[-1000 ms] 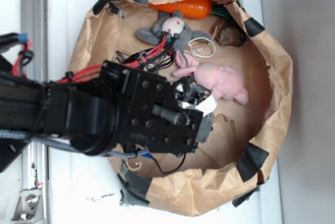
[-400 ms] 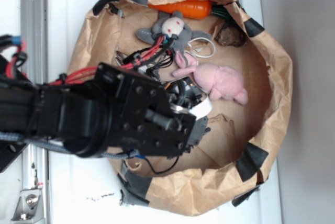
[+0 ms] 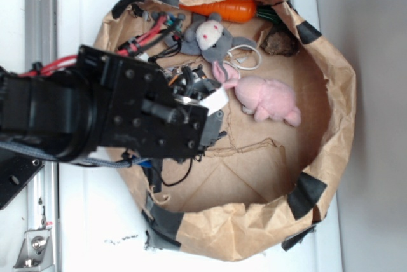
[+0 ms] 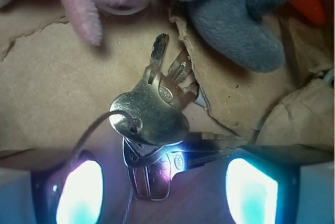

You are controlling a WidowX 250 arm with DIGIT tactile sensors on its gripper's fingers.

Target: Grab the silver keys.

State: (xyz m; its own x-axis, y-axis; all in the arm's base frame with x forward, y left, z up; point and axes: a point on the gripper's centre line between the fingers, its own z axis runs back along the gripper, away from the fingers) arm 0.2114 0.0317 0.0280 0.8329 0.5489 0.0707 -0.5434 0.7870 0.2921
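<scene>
Hovering over the silver keys (image 4: 157, 124), the gripper (image 4: 166, 190) is sitting w/ jaws spread wide, holding nothing; its two glowing pads are showing at bottom left & right of the wrist view, keys lying between them & just ahead. Keys are fanning out on the brown paper liner (image 4: 47, 93), wire ring trailing toward the left pad. Grey plush (image 4: 235, 14) & pink plush (image 4: 84, 4) are lying just beyond the keys. In the exterior view the arm (image 3: 95, 113) is covering the keys inside the paper-lined basket (image 3: 331, 138); orange carrot toy (image 3: 222, 10) is lying along the far rim.
</scene>
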